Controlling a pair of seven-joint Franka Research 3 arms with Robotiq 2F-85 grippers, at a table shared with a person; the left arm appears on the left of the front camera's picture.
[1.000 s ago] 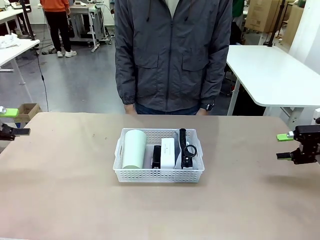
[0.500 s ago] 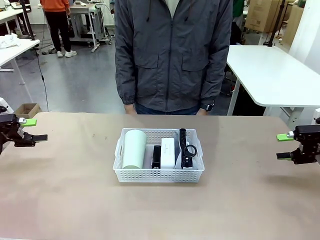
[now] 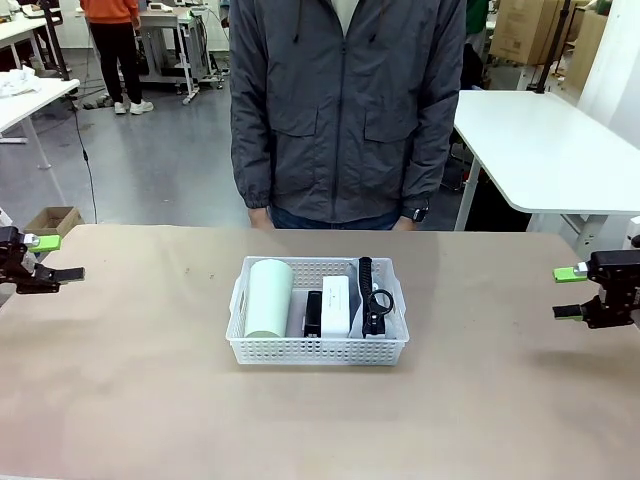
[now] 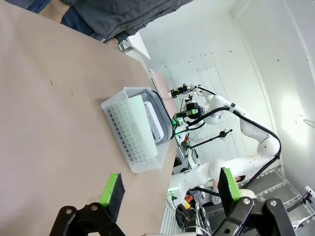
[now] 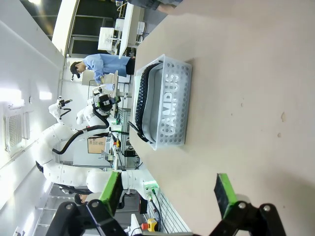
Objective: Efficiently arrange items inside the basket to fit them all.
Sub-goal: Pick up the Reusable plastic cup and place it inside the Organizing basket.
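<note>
The white basket sits mid-table. Inside, left to right, lie the pale green cup on its side, the small black block, the white box and the grey pouch's black strap. My left gripper hovers open at the table's far left edge, well away from the basket. My right gripper hangs open at the far right edge. In the left wrist view the open gripper faces the basket and cup. In the right wrist view the open gripper faces the basket and the grey pouch.
A person in a grey jacket stands at the table's far side, right behind the basket. Bare brown tabletop lies between each gripper and the basket. A white table stands beyond at the right.
My left gripper came in from the left edge toward the table, then drew back slightly to the left. The right gripper and the basket's contents have not moved.
</note>
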